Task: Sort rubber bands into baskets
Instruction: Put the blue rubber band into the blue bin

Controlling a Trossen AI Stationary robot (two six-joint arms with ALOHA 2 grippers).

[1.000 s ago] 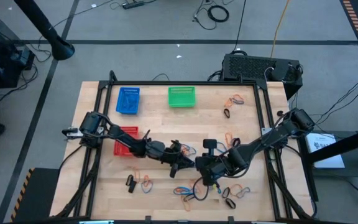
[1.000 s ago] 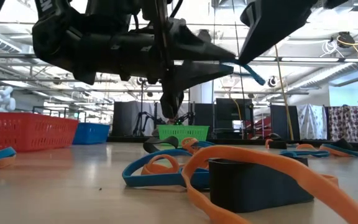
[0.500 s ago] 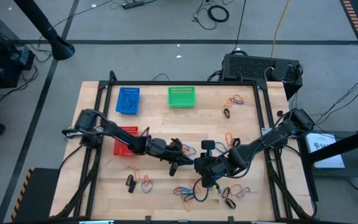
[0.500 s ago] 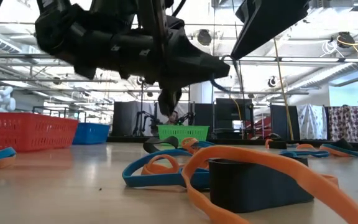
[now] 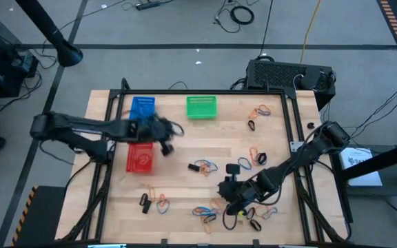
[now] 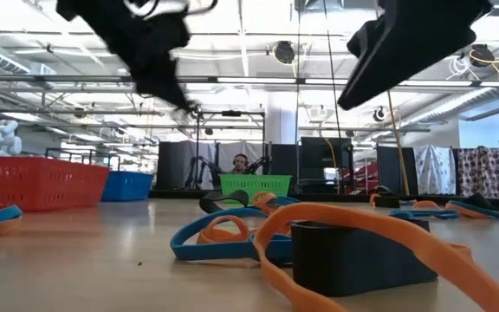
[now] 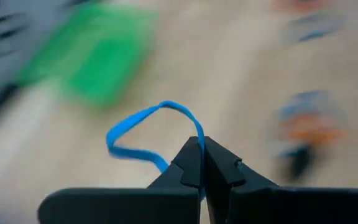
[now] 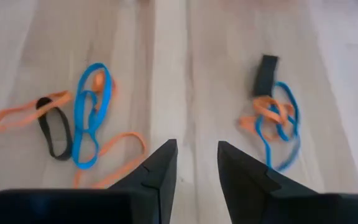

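Left gripper (image 7: 201, 149) shut tight on a blue rubber band (image 7: 148, 134), up by the blue basket (image 5: 142, 108), likely to drop blue into blue. Right gripper (image 8: 191, 165) partly open, holding nothing, low over loose bands (image 8: 86, 118) near the front, maybe ready to pick 1. Red basket (image 5: 140, 159) and green basket (image 5: 201, 107) waiting. Pale wooden table (image 5: 185, 186). Big workshop room behind.

Grey floor (image 5: 185, 27) around the wooden tabletop (image 5: 185, 148), with dark lines running across it. Black cables (image 5: 236, 14) at upper centre. Black box (image 5: 288, 74) behind tabletop, upper right. Low view: ceiling beams (image 6: 258, 82), patterned curtains (image 6: 483, 172) at right, person (image 6: 239, 162) seated far back.
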